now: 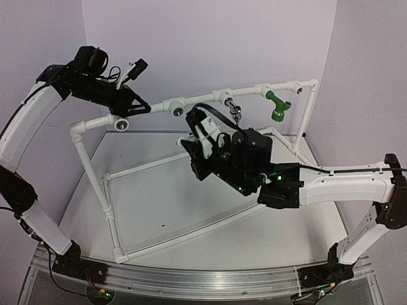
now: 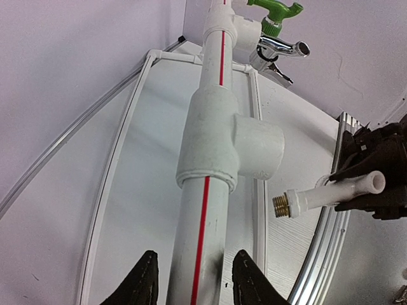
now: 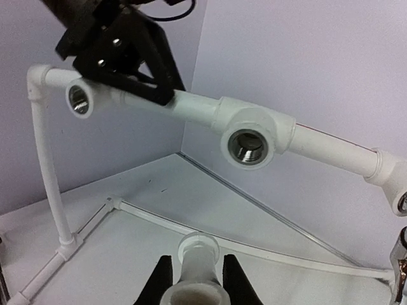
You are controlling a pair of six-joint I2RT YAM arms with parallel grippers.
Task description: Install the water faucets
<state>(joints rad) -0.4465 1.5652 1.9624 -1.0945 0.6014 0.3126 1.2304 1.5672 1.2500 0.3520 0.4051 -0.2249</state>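
Tap (image 3: pixel 197 279) sat pinched in your right hand (image 3: pixel 198 264), below and short of the open socket (image 3: pixel 249 147). Left hand (image 2: pixel 196 279) clamped the pipe (image 2: pixel 202 254) alongside. Reckon you needed its thread square to the bore before spinning, or it'd cross-thread.

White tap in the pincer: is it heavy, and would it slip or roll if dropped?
Probably light: the white tap looks like hollow plastic, with only a small brass thread at one end. Its smooth round body might twist in the right pincer if pushed sideways. Set down, it would likely roll a little, then stop on its side spout.
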